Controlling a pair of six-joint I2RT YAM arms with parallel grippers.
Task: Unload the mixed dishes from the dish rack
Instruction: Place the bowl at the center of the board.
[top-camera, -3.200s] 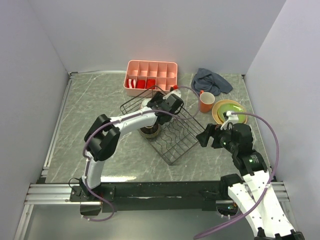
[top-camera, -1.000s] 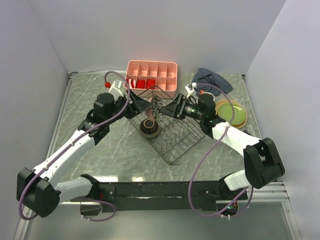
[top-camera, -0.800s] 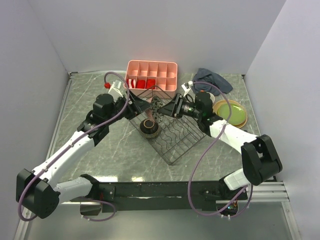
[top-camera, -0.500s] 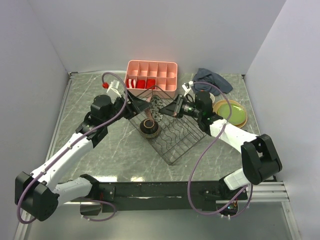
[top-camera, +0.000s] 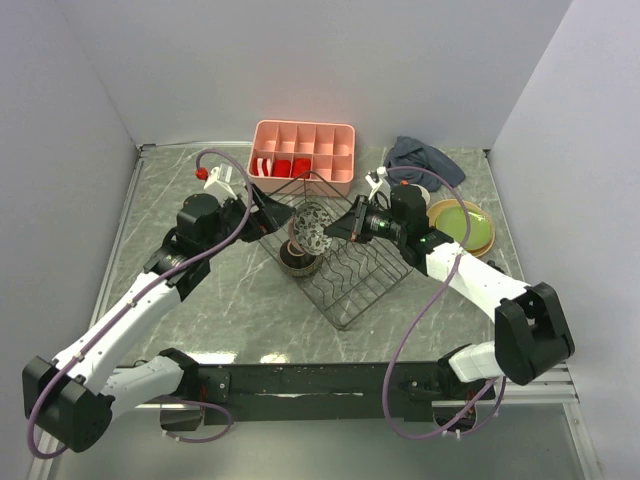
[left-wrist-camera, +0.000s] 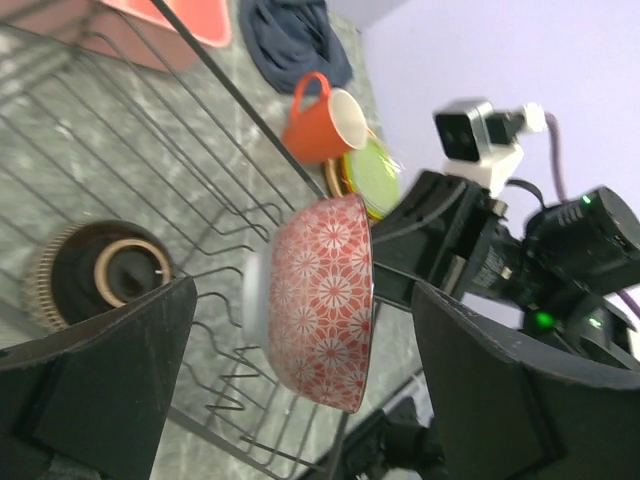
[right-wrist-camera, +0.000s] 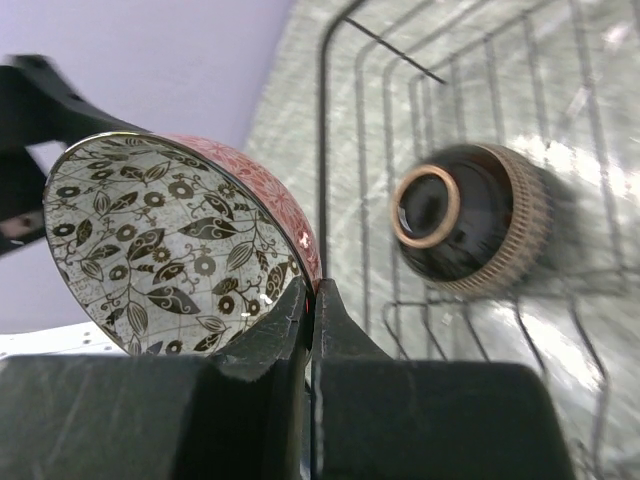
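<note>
A pinkish bowl (top-camera: 312, 227), red-and-white flowered outside (left-wrist-camera: 320, 290) and grey with dark leaves inside (right-wrist-camera: 170, 250), hangs tilted on edge above the black wire dish rack (top-camera: 355, 285). My right gripper (top-camera: 335, 228) is shut on its rim (right-wrist-camera: 311, 290). My left gripper (top-camera: 283, 215) is open; in its wrist view (left-wrist-camera: 305, 300) the bowl sits between the spread fingers (left-wrist-camera: 110, 380) without touching them. A dark-brown bowl (top-camera: 299, 258) lies upside down in the rack (right-wrist-camera: 465, 225). The orange mug (left-wrist-camera: 320, 115) and stacked plates (top-camera: 462, 225) stand right of the rack.
A pink compartment tray (top-camera: 303, 155) with red-white items stands behind the rack. A blue-grey cloth (top-camera: 425, 160) lies at the back right. Walls close in the table on three sides.
My right gripper closed on the bowl's rim. My left gripper opened wide, let the bowl go and drew back a little to the left. The bowl sank slightly.
</note>
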